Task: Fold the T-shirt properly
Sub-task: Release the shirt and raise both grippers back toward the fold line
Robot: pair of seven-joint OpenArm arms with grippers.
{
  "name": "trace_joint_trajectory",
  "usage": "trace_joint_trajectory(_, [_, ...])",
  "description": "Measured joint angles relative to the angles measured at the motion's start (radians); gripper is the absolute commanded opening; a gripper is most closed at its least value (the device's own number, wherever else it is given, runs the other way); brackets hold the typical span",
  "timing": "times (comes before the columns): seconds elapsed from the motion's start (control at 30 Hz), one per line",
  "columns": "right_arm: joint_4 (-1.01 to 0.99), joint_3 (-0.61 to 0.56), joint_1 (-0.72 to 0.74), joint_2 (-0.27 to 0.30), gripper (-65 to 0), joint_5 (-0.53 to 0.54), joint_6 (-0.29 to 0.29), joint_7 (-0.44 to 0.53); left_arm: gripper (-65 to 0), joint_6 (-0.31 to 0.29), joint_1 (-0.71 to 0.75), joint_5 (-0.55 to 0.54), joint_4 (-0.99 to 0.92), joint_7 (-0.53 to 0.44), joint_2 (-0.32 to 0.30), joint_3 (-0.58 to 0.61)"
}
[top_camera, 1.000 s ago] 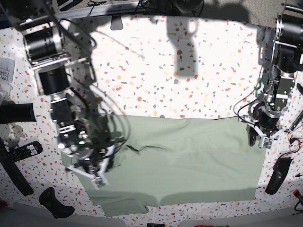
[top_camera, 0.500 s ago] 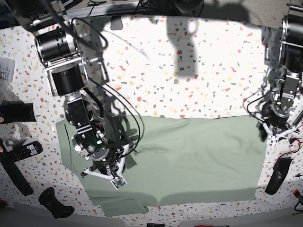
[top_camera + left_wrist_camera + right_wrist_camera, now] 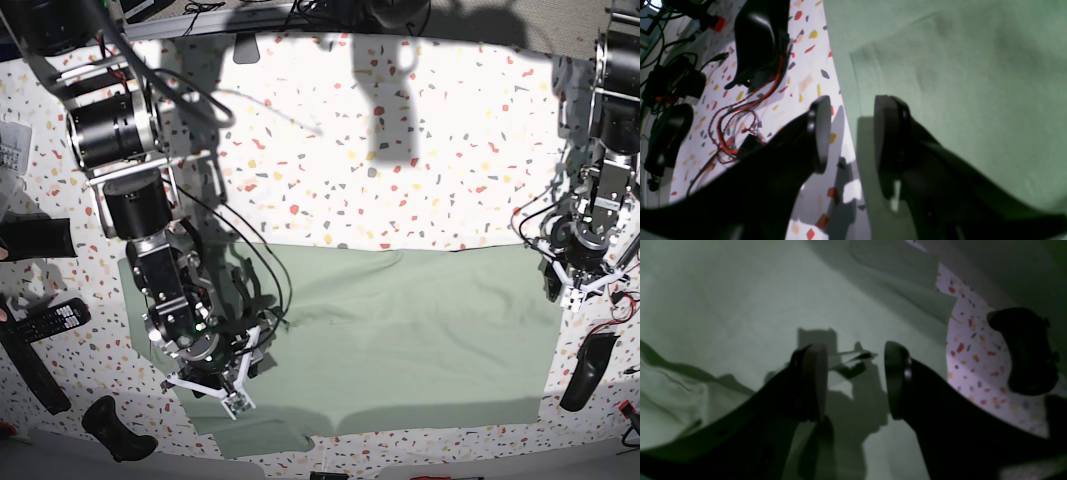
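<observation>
The large pale mint-green fabric T-shirt (image 3: 400, 335) lies spread flat on the speckled terrazzo tabletop (image 3: 400, 150). Both the left gripper (image 3: 848, 133) at its side edge and the right gripper (image 3: 853, 380) over the cloth stand parted, holding nothing. The shirt looks light, limp and wrinkle-prone, so it is probably best pinched at a hem or corner

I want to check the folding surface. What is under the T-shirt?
The T-shirt lies flat on a white speckled table, which shows around it. Anything beneath the fabric is covered and cannot be seen.
</observation>
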Motion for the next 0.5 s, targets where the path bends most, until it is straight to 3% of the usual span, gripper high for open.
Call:
trace_joint_trajectory(0.1, [0.000, 0.000, 0.008, -0.005, -38.3, 0.106, 0.000, -0.146, -45.6, 0.000, 0.000, 0.000, 0.000, 0.000, 0.000, 0.000])
trace_joint_trajectory(0.2, [0.000, 0.000, 0.005, -0.006, -38.3, 0.153, 0.043, -0.151, -45.6, 0.000, 0.000, 0.000, 0.000, 0.000, 0.000, 0.000])
trace_joint_trajectory(0.37, [0.021, 0.000, 0.005, -0.005, -38.3, 0.176, 0.043, -0.158, -45.6, 0.000, 0.000, 0.000, 0.000, 0.000, 0.000, 0.000])
trace_joint_trajectory(0.5, [0.085, 0.000, 0.003, -0.003, -38.3, 0.175, 0.044, -0.229, -45.6, 0.000, 0.000, 0.000, 0.000, -0.002, 0.000, 0.000])
